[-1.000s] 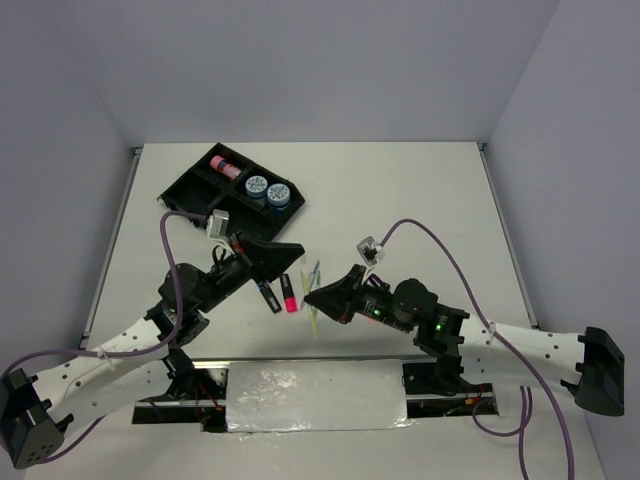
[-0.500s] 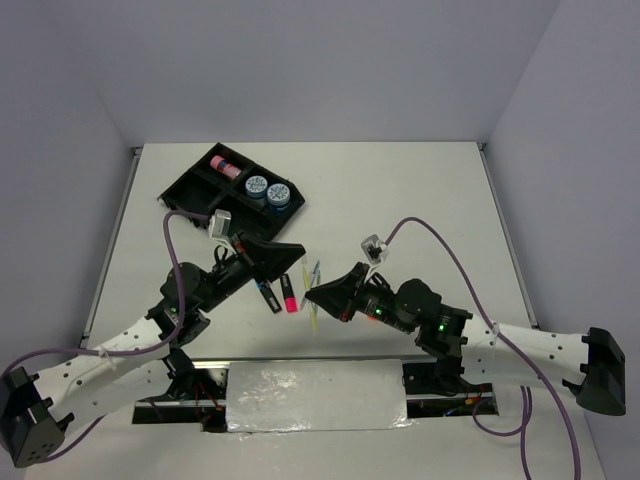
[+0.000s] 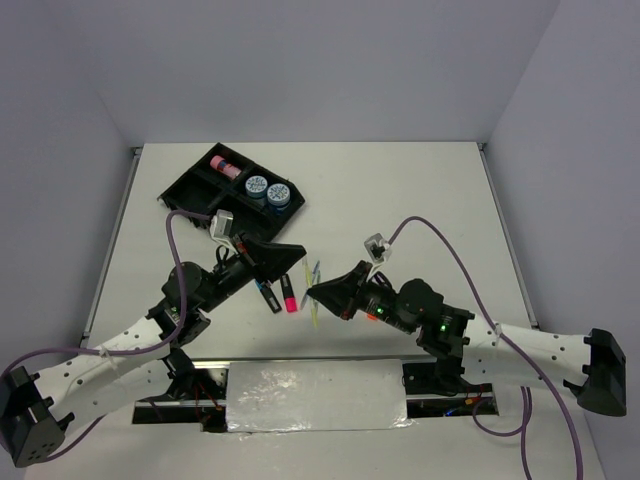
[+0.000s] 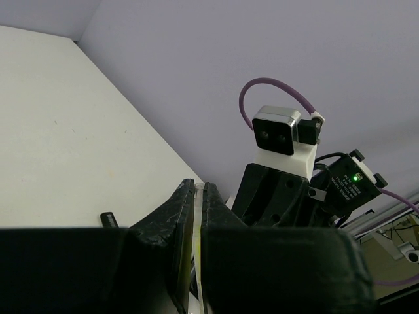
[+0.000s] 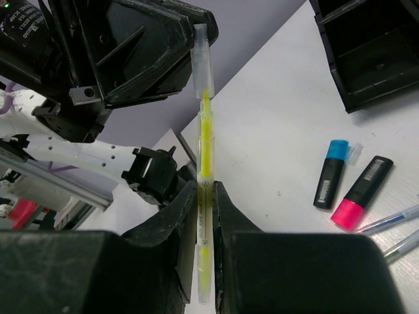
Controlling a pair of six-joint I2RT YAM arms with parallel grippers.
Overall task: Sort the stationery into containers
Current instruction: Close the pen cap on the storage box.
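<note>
The thin clear pen [image 5: 205, 134] shows yellow ink.

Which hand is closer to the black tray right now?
Left. The left hand is just near-right of the tray; the right hand is farther off, nearer the bases. Both grip the yellow pen.

Far left on the white bench [image 3: 400, 200], the flat black four-compartment plastic tray [image 3: 186, 190] is found. In its far compartment the small pink-capped tube [image 3: 224, 165] is laid. Nearer and to the right of it, the two round blue tubs [image 3: 256, 186] are stood side by side. Mid-bench, the short blue highlighter [image 3: 268, 295] is seen just left of the short pink highlighter [image 3: 289, 293], with thin pens [image 3: 313, 272] to the right. Above these, the thin yellow plastic pen [image 5: 205, 150] is clamped by the right hand [image 3: 312, 292] at its middle and the left hand [image 3: 298, 250] at its far end.
</note>
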